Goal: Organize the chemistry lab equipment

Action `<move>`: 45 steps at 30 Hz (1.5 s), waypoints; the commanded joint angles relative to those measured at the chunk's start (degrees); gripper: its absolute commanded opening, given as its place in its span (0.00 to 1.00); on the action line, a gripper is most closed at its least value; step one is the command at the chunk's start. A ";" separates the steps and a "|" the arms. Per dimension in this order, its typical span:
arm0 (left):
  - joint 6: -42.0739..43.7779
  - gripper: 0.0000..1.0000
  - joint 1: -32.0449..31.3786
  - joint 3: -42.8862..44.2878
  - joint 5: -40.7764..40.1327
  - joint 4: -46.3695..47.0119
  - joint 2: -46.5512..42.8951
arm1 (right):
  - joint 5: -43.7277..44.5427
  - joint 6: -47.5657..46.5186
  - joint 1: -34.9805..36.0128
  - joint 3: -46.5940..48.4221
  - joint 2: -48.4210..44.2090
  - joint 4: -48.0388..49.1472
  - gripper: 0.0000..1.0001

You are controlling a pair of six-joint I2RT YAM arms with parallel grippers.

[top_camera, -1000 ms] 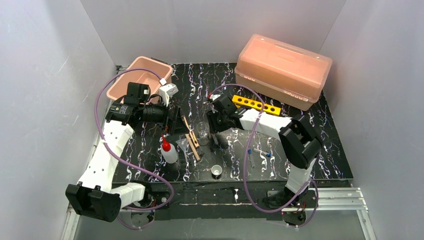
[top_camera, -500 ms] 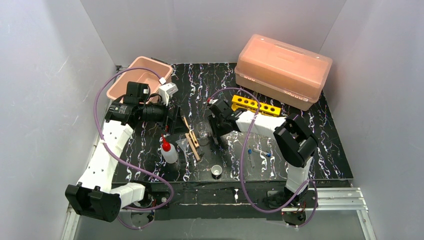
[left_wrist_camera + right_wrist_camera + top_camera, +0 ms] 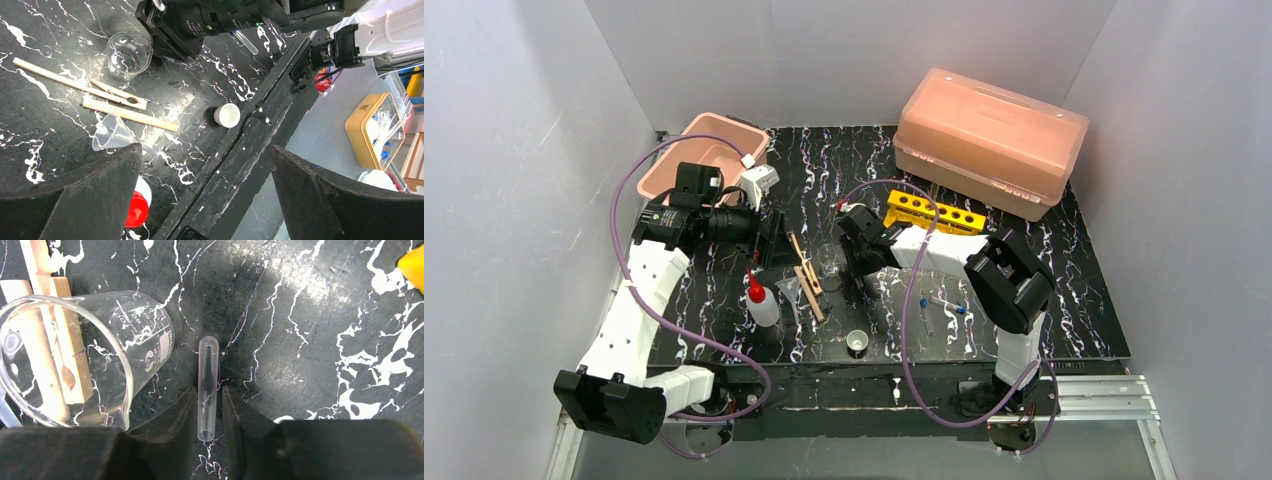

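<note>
A clear tube (image 3: 207,385) lies flat on the black mat between the fingers of my right gripper (image 3: 209,410), which stand narrow on either side of it with a thin gap still showing. The glass beaker (image 3: 85,360) stands just left of them, beside the wooden clamps (image 3: 55,340). From above, the right gripper (image 3: 856,278) is low beside the beaker (image 3: 830,260). My left gripper (image 3: 769,240) hangs wide open and holds nothing, above the squeeze bottle (image 3: 762,303) and the clamps (image 3: 807,275). The white cup (image 3: 856,342), the blue-capped tubes (image 3: 944,305) and the yellow rack (image 3: 934,210) rest on the mat.
A clear funnel (image 3: 112,134) lies near the clamps. A pink open bin (image 3: 709,155) sits at the back left and the big pink lidded box (image 3: 989,140) at the back right. The mat's near edge (image 3: 240,150) drops off just past the cup.
The right gripper's fingers have drawn in around the clear tube, and the right arm has shifted slightly left. The left arm has not moved.
</note>
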 commanded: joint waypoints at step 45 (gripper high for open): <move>-15.92 0.77 -2.53 -10.36 11.83 29.16 -10.90 | -7.63 12.43 11.41 -15.89 -36.08 59.80 0.06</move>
